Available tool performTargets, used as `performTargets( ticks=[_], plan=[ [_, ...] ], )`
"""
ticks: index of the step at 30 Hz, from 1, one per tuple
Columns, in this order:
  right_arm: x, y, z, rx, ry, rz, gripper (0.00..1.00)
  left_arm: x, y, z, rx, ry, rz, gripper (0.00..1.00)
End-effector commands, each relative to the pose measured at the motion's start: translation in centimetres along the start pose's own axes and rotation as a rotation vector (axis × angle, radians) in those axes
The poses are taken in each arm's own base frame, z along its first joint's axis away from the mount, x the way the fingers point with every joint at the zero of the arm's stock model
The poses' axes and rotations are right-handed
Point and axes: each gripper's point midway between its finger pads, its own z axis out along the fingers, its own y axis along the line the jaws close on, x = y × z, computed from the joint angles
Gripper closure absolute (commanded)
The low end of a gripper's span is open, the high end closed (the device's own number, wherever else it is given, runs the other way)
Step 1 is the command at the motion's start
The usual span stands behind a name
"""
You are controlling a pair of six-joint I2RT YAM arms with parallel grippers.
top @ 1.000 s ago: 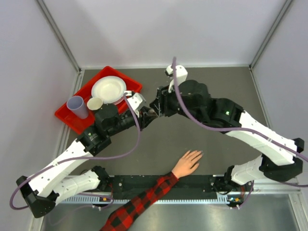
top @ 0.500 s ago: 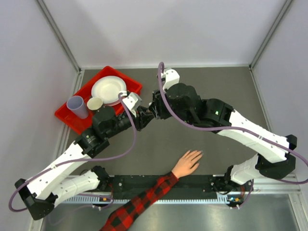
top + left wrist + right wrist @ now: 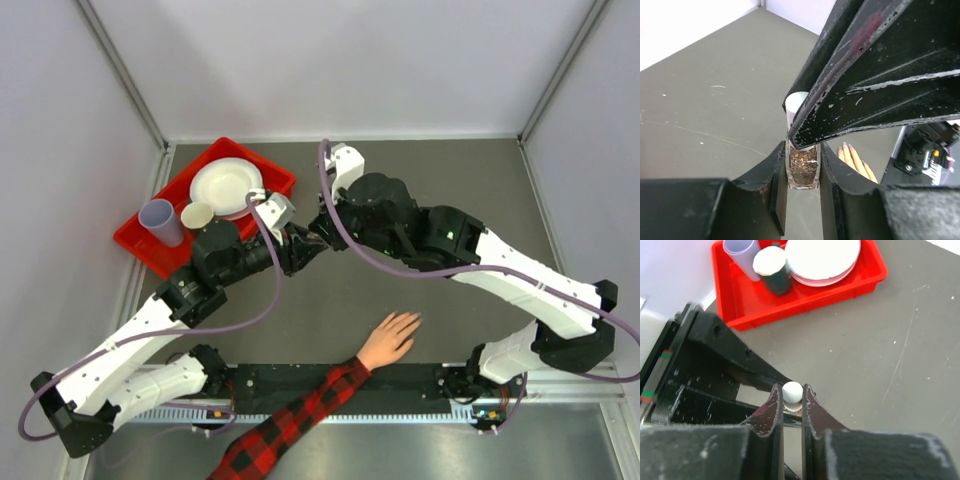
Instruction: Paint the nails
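Top external view, from the near edge outward: a red-and-black plaid sleeve (image 3: 290, 420) comes in between the two arm bases, and a peach-coloured hand (image 3: 390, 340) lies flat on the dark grey surface (image 3: 450, 180) with its fingers spread and pointing away from the edge. The nails (image 3: 412, 320) sit at those fingertips, too small from up here to tell their colour. In the left wrist view the same fingertips (image 3: 852, 157) show past the bottle, with pale, longish nails. Further in, near the middle of the surface, both arms meet tip to tip, well apart from the hand. The left jaws are closed on a small clear polish bottle (image 3: 803, 167) full of brown-gold glitter, one finger pressed to each side of the glass, the bottle upright between them. The right jaws come down from above and pinch the bottle's white cap (image 3: 792, 391), their pads touching its rounded top on both sides. Beyond the left arm, at the far left of the surface, is a red tray (image 3: 135, 240) holding a white plate (image 3: 226, 185), a lavender cup (image 3: 162, 220) and a small dark cup with a pale top (image 3: 198, 215), the cups just beside each other.
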Motion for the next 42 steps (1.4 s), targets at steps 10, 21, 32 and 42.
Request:
performTargets(
  ticks=[10, 21, 32, 42],
  plan=[
    [3.4, 8.0, -10.7, -1.038, -0.093, -0.409, 1.00, -3.8, -14.7, -6.6, 1.002, -0.008, 0.035, 1.00],
    [0.8, 3.2, -7.8, -0.716, -0.090, -0.281, 0.59, -2.5, -7.0, -0.5, 0.458, 0.049, 0.141, 1.00],
    [-1.3, -2.2, -4.4, -0.038, -0.082, 0.153, 0.47, -3.4, 1.3, 0.4, -0.046, -0.014, 0.153, 1.00],
    [-1.7, -0.7, -0.9, 0.072, -0.049, 0.056, 0.57, -3.2, -0.1, 0.6, 0.021, -0.037, 0.073, 1.00]
  ],
)
